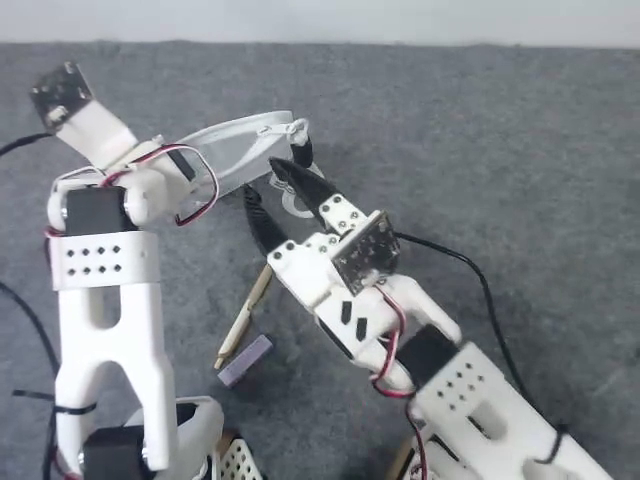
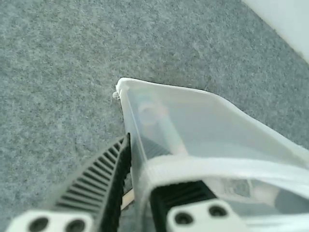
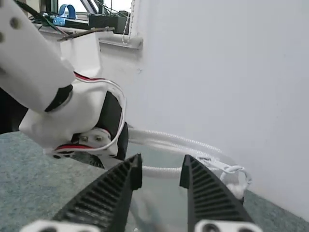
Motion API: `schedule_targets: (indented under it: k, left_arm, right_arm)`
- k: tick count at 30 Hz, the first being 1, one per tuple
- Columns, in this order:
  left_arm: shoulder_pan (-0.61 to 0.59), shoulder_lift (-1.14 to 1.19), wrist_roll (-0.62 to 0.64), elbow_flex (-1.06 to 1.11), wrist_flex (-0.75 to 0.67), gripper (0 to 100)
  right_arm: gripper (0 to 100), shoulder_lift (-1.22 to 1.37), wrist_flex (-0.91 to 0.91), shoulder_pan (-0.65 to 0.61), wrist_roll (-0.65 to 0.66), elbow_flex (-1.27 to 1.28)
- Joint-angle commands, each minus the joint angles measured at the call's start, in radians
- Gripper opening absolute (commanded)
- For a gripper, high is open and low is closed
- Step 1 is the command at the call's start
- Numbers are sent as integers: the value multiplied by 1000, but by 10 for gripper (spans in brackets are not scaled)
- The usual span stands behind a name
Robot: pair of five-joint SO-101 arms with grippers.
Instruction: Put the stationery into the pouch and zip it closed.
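The left gripper (image 2: 137,162) is clamping a wall of the pouch (image 2: 207,125) at the table's (image 1: 520,150) far side, the right gripper (image 3: 161,169) is hanging open by the zip (image 3: 228,169), and a tug there is likely risking yanking the pouch free.

Above the surface (image 1: 520,130), the pouch (image 1: 240,150) hangs at upper centre of the high view, its left end between the left claw's (image 2: 139,162) jaws, the right claw (image 1: 262,180) at its right end, and a pencil (image 1: 243,318) below it with an eraser (image 1: 246,362) just beside its lower end.
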Motion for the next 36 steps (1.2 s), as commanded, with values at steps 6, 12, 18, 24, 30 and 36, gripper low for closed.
schedule_targets:
  k: [6,12,18,24,30,36]
  left_arm:
    - [-86,-2,-6,-10,-18,12]
    - [-101,-3,-5,-10,-21,12]
    - [-144,-3,-3,-10,-43,12]
    - [-181,-2,31,-8,-54,12]
    - [-207,0,40,-8,-54,12]
    - [-245,0,61,-10,-54,12]
  right_arm:
    - [128,-186,321,-1,-48,-14]
    - [128,-194,441,-1,-150,-14]
    - [128,-193,499,-4,-176,-14]
    - [128,-79,498,-4,-224,-18]
    - [128,165,486,-21,-336,-101]
    - [128,469,486,-24,-468,-239]
